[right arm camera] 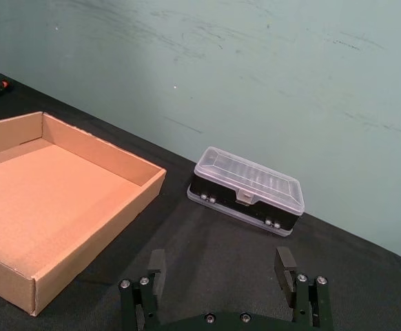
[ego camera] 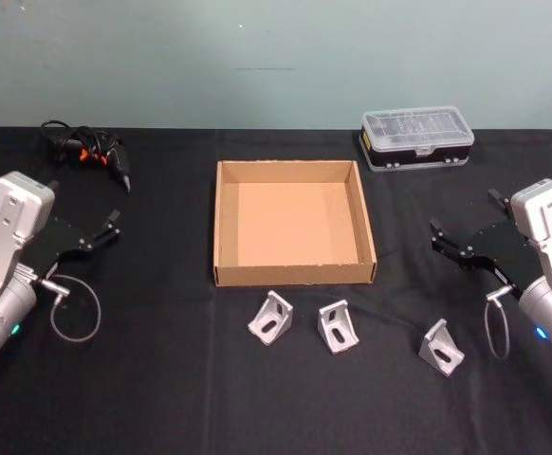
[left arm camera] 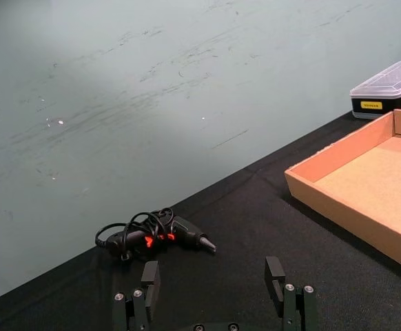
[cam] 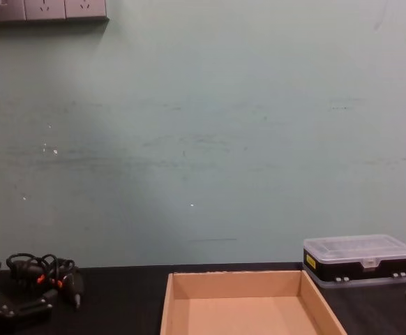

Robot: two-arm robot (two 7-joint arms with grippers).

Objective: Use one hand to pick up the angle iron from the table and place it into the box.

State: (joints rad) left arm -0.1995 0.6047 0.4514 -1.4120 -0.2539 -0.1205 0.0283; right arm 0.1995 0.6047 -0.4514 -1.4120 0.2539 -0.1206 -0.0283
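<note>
- The table (ego camera: pixel 162 398) is a flat matte black top running wall to wall across the head view.
- Behind it stands a pale green wall (cam: pixel 203 139), scuffed in places, with a row of sockets (cam: pixel 46 9) at its upper left corner in the chest view.
- A black corded tool (ego camera: pixel 91 150) with orange marks lies at the far left of the table, its cable looped in a bundle.
- The box (ego camera: pixel 295 275), a shallow tan cardboard tray, sits in the middle of the table; its bare cardboard floor shows from wall to wall.
- A black plastic case (ego camera: pixel 416 137) with a clear lid rests at the far right, beyond the box's right corner; what is inside is too small to tell.
- Three silver brackets lie on the table in front of the box's near wall, none touching it: the left angle iron (ego camera: pixel 270 317) and the middle angle iron (ego camera: pixel 338 325) close together, and the right angle iron (ego camera: pixel 441 346) apart from them, toward the right arm.
- The left gripper (left arm camera: pixel 213 276) hangs over the table to the left of the box, fingers spread wide, holding nothing.
- The right gripper (right arm camera: pixel 220 265) hangs to the right of the box, fingers likewise spread, holding nothing.
</note>
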